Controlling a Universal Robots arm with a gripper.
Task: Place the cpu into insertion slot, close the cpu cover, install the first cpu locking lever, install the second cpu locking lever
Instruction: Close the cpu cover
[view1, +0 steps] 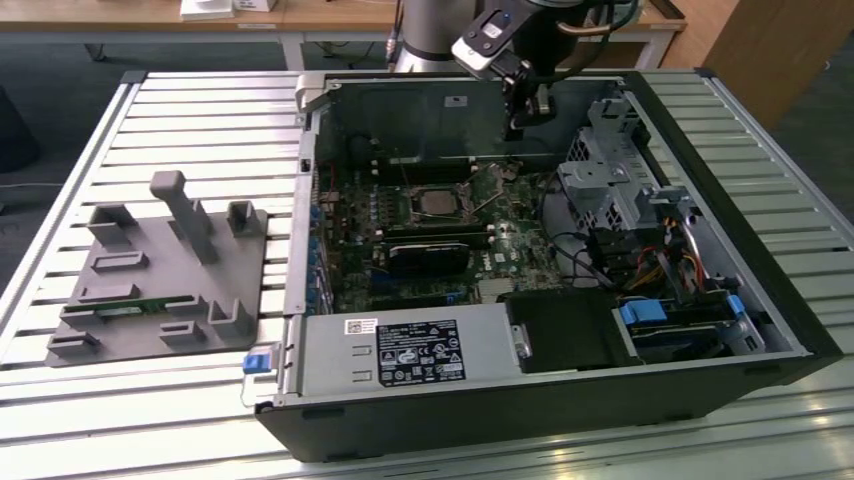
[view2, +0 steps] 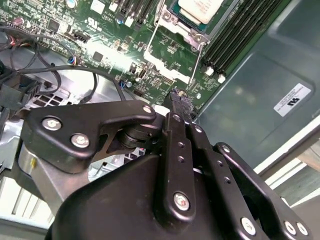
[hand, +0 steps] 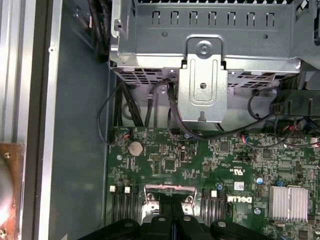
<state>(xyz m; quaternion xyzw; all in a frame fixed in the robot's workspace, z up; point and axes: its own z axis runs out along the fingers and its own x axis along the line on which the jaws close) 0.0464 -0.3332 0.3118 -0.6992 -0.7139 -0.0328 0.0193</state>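
An open computer case (view1: 694, 150) lies on a slatted table, its green motherboard (view1: 514, 250) facing up. The insertion slot (view1: 434, 203) is the square socket near the middle of the board. In the second wrist view the cpu (view2: 200, 6) sits in the socket's silver rim (view2: 187, 31), pale top up. The cpu cover (hand: 169, 189) is swung open, a thin silver frame standing off the socket on the gripper's side. My gripper (view1: 514, 128) hangs above the board at the back of the case, apart from the socket. Its black fingers (view2: 175, 130) are pressed together with nothing between them.
A silver drive cage (view1: 607, 185) and a bundle of cables (view1: 627, 260) fill the exterior view's right of the case. A black card (view1: 427, 255) lies in front of the socket, a labelled power supply (view1: 387, 355) at the front. A grey fixture block (view1: 154, 275) stands outside.
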